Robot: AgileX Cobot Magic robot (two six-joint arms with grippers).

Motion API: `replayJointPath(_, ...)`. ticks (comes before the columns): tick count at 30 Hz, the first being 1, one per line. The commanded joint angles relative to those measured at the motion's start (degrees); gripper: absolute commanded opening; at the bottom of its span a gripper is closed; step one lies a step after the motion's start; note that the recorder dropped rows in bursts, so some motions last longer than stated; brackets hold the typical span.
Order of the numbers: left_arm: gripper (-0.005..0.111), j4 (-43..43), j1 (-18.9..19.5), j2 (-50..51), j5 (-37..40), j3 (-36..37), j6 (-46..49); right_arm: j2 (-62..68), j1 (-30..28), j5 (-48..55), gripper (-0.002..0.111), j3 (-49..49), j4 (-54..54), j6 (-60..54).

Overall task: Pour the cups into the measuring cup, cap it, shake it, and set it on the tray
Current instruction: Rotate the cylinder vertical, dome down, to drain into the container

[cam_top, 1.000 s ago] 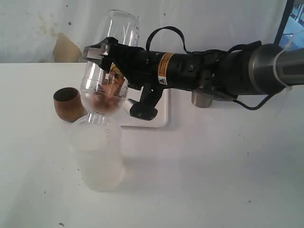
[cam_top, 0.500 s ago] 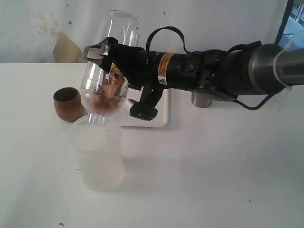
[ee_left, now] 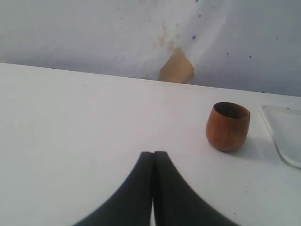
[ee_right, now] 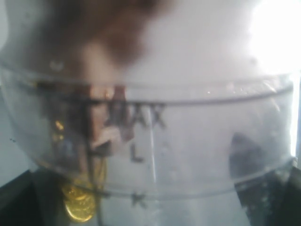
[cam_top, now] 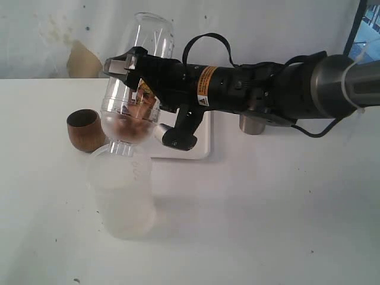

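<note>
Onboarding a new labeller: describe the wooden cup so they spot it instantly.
Find the black arm reaching across the white table to a clear container held over a frosted tub. Left of those, upright on the table, stands the wooden cup. It alone is small, rounded, dark brown and opaque; its neighbours are see-through plastic.

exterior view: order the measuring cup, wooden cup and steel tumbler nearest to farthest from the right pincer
1. measuring cup, clamped in the right pincer
2. wooden cup, lower left on the table
3. steel tumbler, far right of the view
</note>
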Motion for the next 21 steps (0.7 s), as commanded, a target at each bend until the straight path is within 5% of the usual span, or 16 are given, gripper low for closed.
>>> replayJointPath(1,0.0,-0.06,-0.03,-0.32,-0.38,0.25,-0.09,-0.4,0.16,-1.17,0.0,-0.59,0.64,0.19)
replayJointPath(21,0.0,-0.06,-0.03,-0.32,-0.38,0.25,-0.09,-0.4,0.13,-1.17,0.0,-0.59,0.64,1.69)
